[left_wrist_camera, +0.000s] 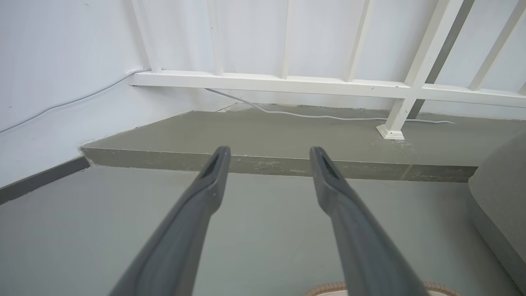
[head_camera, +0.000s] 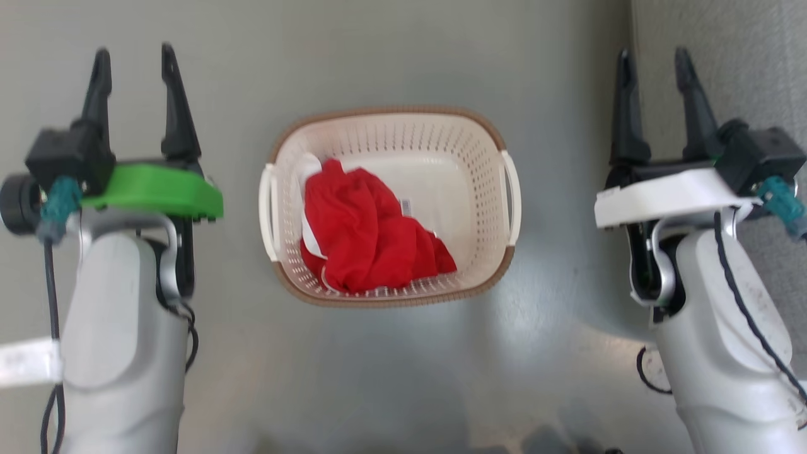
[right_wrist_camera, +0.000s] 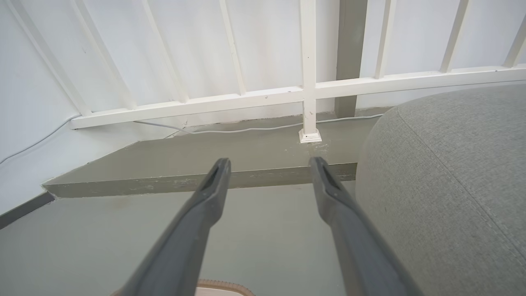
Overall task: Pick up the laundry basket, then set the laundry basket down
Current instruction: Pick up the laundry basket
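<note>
— While the laundry basket (head_camera: 403, 135) is sitting on the floor (head_camera: 403, 50), dead centre, where are the arms hovering?
— Left gripper (head_camera: 133, 57) at nine o'clock, right gripper (head_camera: 652, 57) at three, both gaping, empty. Pickup is pending, each needing to reach the side handles (head_camera: 270, 211).

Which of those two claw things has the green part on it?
The left tool: a green plate sits at its base, whereas the right tool has a white plate.
</note>
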Robot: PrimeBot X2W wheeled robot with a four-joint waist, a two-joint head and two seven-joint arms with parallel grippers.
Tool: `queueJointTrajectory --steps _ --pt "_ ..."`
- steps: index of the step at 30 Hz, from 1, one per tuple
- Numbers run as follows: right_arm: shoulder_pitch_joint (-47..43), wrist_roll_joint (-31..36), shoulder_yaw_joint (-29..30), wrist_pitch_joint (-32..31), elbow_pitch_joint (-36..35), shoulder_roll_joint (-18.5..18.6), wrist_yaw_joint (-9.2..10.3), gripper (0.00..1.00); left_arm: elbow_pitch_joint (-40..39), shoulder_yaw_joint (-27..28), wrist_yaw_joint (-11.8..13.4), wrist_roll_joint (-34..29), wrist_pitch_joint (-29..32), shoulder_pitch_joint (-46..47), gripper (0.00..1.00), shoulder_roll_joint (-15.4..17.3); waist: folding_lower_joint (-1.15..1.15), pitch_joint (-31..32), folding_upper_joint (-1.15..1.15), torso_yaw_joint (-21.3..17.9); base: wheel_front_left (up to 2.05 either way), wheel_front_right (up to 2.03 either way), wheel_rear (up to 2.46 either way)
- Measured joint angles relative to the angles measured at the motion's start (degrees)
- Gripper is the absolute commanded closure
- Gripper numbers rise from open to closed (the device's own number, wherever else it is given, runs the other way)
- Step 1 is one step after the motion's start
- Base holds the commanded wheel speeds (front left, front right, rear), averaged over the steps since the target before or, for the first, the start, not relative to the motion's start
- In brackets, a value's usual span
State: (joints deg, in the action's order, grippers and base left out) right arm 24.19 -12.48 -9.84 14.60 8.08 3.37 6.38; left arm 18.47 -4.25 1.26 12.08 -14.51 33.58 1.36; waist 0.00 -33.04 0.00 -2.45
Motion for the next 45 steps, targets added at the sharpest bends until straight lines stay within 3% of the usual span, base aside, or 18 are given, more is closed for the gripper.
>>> queueJointTrajectory --steps 12,28,45 --pt "-8.0 0.4 -1.8 0.0 1.0 -0.1 -1.25 0.0 -8.0 2.1 0.0 -2.3 0.0 -13.6 0.0 0.0 0.0 10.3 0.0 1.2 0.0 0.0 0.0" --pt "-20.0 0.4 -3.2 0.0 1.9 -0.4 -1.31 0.0 -9.5 2.4 0.9 -3.3 0.0 -32.3 0.0 0.3 0.0 23.3 0.0 1.4 0.0 0.0 0.0" --pt "-25.1 0.3 -3.2 0.0 0.0 -0.8 -1.24 0.0 -14.1 2.1 1.4 -3.3 0.0 -40.3 0.0 0.6 -0.01 29.8 0.0 1.3 0.0 0.0 0.0"
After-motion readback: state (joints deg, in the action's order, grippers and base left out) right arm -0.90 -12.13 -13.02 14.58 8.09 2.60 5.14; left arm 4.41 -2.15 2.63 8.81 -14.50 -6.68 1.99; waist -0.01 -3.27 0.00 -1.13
